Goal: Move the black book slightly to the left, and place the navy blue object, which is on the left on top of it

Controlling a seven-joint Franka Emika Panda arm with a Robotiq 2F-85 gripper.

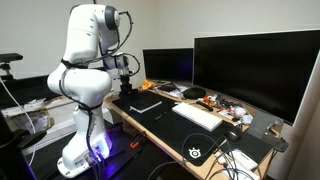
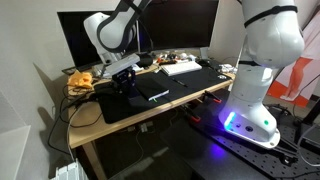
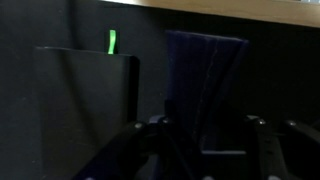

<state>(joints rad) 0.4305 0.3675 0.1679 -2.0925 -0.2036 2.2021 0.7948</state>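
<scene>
on the desk (image 2: 85, 128), the black book (image 1: 145, 103) lay flat on the mat (image 1: 165, 122), top bare for stacking. the gripper (image 3: 205, 135) straddled the navy blue object (image 3: 205, 75), half-closed, apparently to lift it; grip unclear.

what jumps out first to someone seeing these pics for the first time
The bulky white robot arm bending over the desk, with a violet glow at its base. Next, the large dark monitor along the desk's back, and a small green bookmark ribbon in the dim wrist view.
</scene>
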